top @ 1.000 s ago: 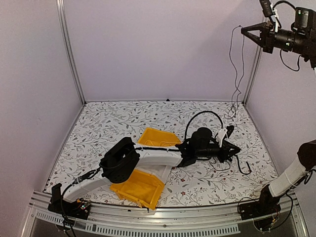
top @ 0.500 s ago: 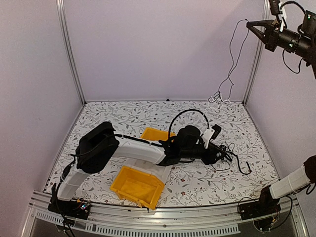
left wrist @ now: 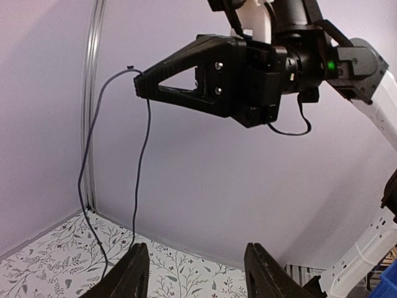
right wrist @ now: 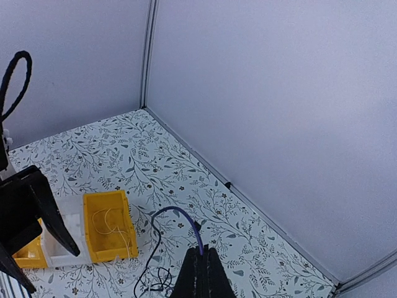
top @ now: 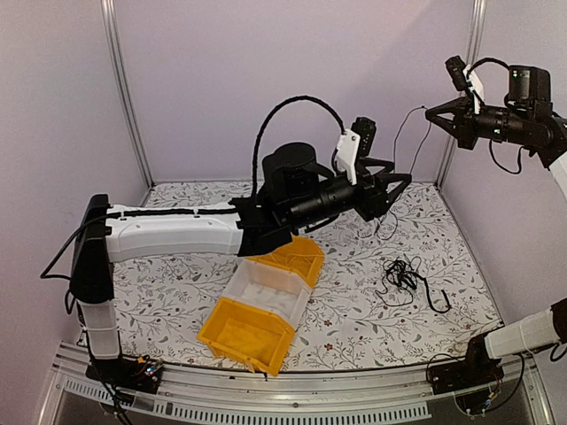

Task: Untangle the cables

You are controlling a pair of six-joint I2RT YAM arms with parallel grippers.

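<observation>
A tangle of thin black cables [top: 404,276] lies on the floral table at the right. High up at the right, my right gripper [top: 429,112] is shut on one dark cable [left wrist: 141,161], which hangs down from its tips toward the tangle. The right wrist view shows that cable [right wrist: 180,214] looping out of the shut fingers [right wrist: 202,249]. My left gripper [top: 400,193] is raised in mid-air to the left of and below the right one. It is open [left wrist: 198,273] and empty, with the hanging cable just left of its left finger [left wrist: 133,273].
Three bins stand in a diagonal row in the middle of the table: a yellow bin [top: 248,332] in front, a white bin [top: 267,290], and a yellow bin [top: 299,255] behind. A pale wire [right wrist: 111,220] lies in the rear yellow bin [right wrist: 127,214]. Purple walls enclose the table.
My left arm has risen from the tangle on the table to mid-air and its gripper has opened. My right gripper has come lower and leftward, still holding the cable.
</observation>
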